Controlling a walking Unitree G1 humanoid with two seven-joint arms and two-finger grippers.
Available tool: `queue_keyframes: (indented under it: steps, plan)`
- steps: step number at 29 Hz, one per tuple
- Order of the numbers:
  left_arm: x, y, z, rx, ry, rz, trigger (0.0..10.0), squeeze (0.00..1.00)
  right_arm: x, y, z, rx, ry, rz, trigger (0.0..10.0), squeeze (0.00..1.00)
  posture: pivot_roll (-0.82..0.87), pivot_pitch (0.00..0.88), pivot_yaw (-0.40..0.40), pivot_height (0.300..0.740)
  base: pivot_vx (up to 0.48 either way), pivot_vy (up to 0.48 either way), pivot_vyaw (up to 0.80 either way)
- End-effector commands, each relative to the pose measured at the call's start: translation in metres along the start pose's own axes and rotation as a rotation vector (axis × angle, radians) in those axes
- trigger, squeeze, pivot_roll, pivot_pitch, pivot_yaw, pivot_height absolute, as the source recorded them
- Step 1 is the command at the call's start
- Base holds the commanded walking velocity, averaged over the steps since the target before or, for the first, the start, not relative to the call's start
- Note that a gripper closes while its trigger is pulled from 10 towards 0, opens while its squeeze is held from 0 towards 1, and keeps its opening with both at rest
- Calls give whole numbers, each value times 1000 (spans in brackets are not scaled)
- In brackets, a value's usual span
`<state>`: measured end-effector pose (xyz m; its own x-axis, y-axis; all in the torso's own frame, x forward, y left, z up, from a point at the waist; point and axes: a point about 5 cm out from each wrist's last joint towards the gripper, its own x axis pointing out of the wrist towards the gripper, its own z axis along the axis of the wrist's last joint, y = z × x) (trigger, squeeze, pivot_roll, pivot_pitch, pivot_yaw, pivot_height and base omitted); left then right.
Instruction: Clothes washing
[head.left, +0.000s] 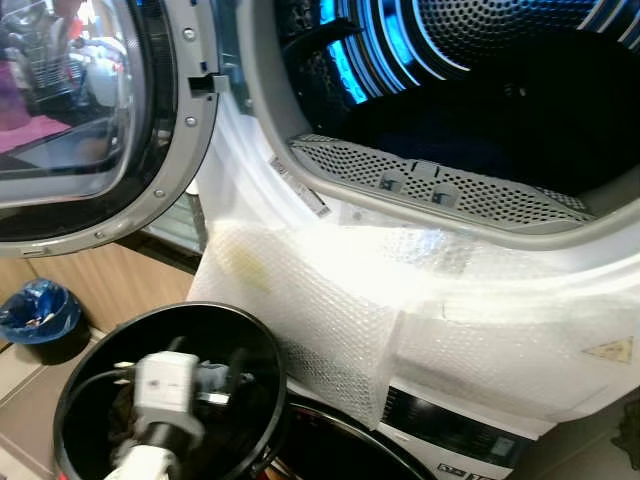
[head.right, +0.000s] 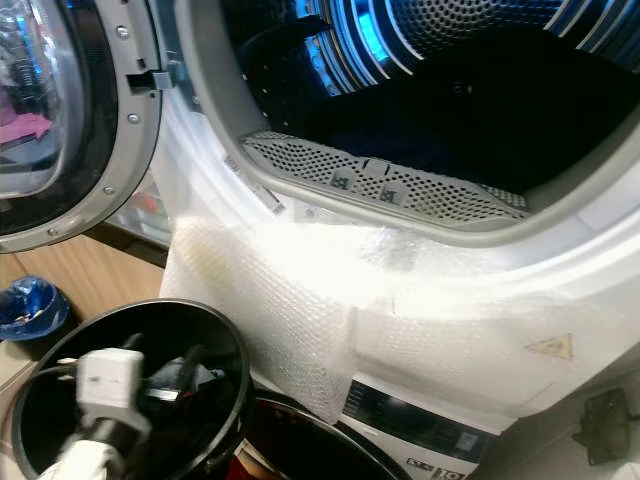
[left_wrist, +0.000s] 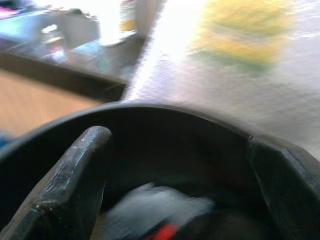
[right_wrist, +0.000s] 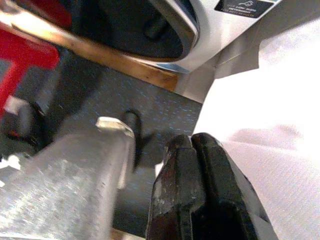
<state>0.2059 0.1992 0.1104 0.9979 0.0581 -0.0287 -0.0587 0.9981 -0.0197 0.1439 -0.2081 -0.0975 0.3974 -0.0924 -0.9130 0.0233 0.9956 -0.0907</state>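
Left eye view: a washing machine wrapped in bubble wrap fills the frame, dark clothes in its drum at upper right, door open at upper left. Lower left, the left gripper, fingers apart and empty, reaches into a black bucket. Right gripper is closed, empty.

The bucket's contents are blurred; the drum is cut off at the top edge.

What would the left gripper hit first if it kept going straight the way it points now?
Most likely the far inner wall of the black basket: the left gripper points into it, open, over a blurred grey and red item. Depth is unclear.
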Motion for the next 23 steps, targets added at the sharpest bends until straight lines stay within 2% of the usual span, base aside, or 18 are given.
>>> queue_keyframes:
  steps: [1, 3, 5, 6, 7, 8, 9, 12, 13, 17, 19, 20, 21, 23]
  plan:
    - [-1, 6, 0, -13, 41, 26, 10000, 1000, 1, 2, 8, -36, -27, -8, 10000, 0, 74, 51, -33, 740, 0, 0, 0]
    - [5, 11, -4, -35, 113, 54, 10000, 1000, 1, 5, 12, -75, -32, -23, 10000, 0, 84, 43, -38, 740, 0, 0, 0]
    - [12, 13, -8, -146, 187, 139, 10000, 1000, 2, 8, 15, -113, -41, -19, 10000, 0, 81, 38, -39, 740, 0, 0, 0]
    - [12, 13, -8, -146, 187, 139, 10000, 1000, 2, 8, 15, -113, -41, -19, 10000, 0, 81, 38, -39, 740, 0, 0, 0]
    - [14, 9, -9, -195, 206, 145, 10000, 1000, 2, 10, 17, -130, -45, -11, 10000, 0, 80, 36, -39, 740, 0, 0, 0]
    - [16, 5, -9, -223, 236, 134, 10000, 1000, 2, 12, 19, -153, -51, -1, 10000, 0, 79, 35, -38, 740, 0, 0, 0]
    - [19, -5, -10, -232, 275, 73, 10000, 1000, 2, 14, 21, -181, -60, 1, 10000, 0, 76, 31, -37, 740, 0, 0, 0]
    - [22, -11, -12, -229, 308, 47, 10000, 1000, 2, 16, 22, -181, -62, 6, 10000, 0, 75, 32, -36, 740, 0, 0, 0]
    - [24, -17, -15, -270, 352, 24, 10000, 1000, 2, 16, 22, -185, -62, 2, 10000, 0, 74, 31, -35, 740, 0, 0, 0]
    - [27, -24, -18, -342, 440, 0, 10000, 1000, 3, 17, 20, -206, -54, 12, 10000, 0, 72, 33, -29, 740, 0, 0, 0]
    - [28, -26, -19, -353, 462, -14, 10000, 1000, 3, 18, 19, -210, -51, 15, 10000, 0, 72, 33, -29, 740, 0, 0, 0]
    - [26, -28, -21, -332, 504, -56, 10000, 1000, 3, 19, 16, -220, -42, 31, 10000, 0, 74, 33, -24, 740, 0, 0, 0]
    - [21, -27, -26, -299, 587, -94, 10000, 1000, 2, 21, 10, -231, -27, 44, 10000, 0, 73, 33, -15, 740, 0, 0, 0]
    - [18, -25, -27, -283, 623, -89, 10000, 1000, 2, 21, 8, -233, -23, 45, 10000, 0, 73, 34, -13, 740, 0, 0, 0]
